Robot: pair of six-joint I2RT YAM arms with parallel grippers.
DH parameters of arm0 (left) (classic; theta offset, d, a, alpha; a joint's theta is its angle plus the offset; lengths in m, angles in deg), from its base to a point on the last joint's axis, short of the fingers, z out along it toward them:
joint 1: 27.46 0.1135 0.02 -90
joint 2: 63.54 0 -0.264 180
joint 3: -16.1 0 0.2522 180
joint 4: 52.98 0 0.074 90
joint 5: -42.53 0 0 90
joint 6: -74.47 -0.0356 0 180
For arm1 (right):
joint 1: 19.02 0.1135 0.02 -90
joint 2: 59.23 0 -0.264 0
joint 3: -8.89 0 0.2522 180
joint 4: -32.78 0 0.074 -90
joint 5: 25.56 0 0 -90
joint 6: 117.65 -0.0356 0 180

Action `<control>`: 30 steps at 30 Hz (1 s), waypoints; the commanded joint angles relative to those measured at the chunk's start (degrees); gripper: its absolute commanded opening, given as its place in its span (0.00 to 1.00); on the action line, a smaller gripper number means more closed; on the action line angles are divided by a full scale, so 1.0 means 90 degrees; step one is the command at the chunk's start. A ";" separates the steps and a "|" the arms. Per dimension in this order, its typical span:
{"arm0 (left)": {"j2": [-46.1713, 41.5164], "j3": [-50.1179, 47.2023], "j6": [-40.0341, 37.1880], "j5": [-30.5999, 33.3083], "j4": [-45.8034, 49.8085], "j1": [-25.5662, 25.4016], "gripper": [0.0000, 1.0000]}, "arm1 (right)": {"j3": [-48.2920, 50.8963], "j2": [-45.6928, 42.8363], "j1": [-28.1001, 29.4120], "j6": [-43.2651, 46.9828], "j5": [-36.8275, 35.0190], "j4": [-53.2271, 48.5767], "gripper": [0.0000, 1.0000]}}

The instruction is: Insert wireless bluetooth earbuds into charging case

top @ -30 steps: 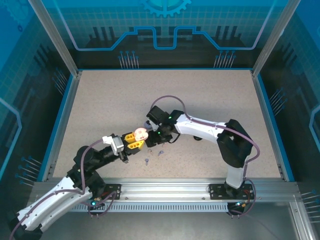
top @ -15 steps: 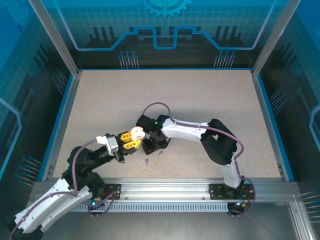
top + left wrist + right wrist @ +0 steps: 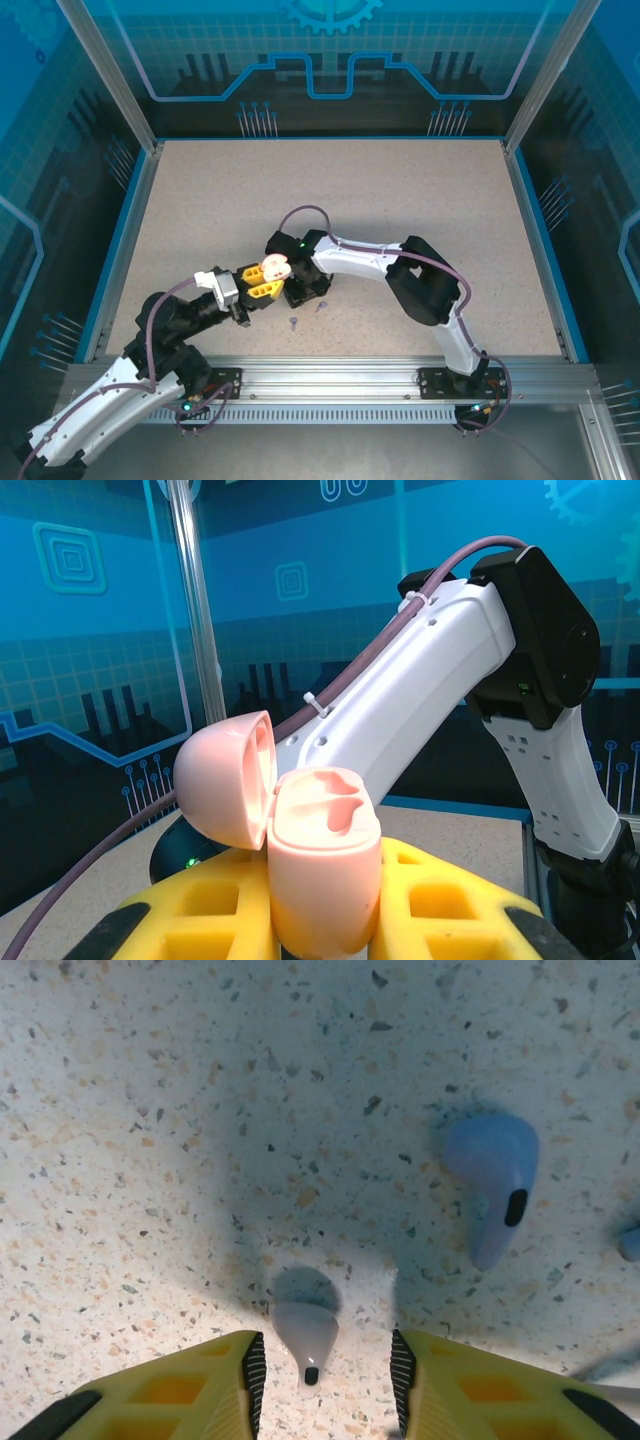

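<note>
My left gripper (image 3: 325,920) is shut on a pink charging case (image 3: 322,865), held upright with its lid (image 3: 225,780) swung open to the left and both sockets empty. From above, the case (image 3: 274,267) sits between the yellow fingers (image 3: 262,288). My right gripper (image 3: 325,1360) points down at the table just right of the case, open. A pale greyish earbud (image 3: 305,1332) lies between its pads, close to the left one and with a gap to the right one. A lavender earbud (image 3: 492,1175) lies further off to the right.
Two small earbuds (image 3: 293,323) (image 3: 322,305) lie on the speckled table (image 3: 400,200) in front of the grippers. Another lavender piece (image 3: 630,1243) peeks in at the right wrist view's edge. The right arm (image 3: 420,680) crosses close behind the case.
The right arm has swung left and lowered its gripper to the table beside the case, and its jaws have narrowed. The left gripper, with the case, drew slightly left.
</note>
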 commanded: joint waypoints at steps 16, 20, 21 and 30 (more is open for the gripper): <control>-0.0130 0.0181 0.0029 -0.0030 0.0062 -0.0042 0.00 | -0.0475 0.0456 0.0203 0.0092 -0.0150 -0.0386 0.34; -0.0143 0.0180 0.0038 -0.0015 0.0064 -0.0029 0.00 | -0.0509 0.0531 0.0214 0.0089 -0.0144 -0.0389 0.32; -0.0143 0.0186 0.0030 -0.0011 0.0063 -0.0040 0.00 | -0.0507 0.0551 0.0213 0.0089 -0.0147 -0.0381 0.32; -0.0142 0.0207 0.0000 0.0025 0.0178 -0.0034 0.00 | -0.0398 0.0485 0.0209 0.0113 -0.0135 -0.0186 0.28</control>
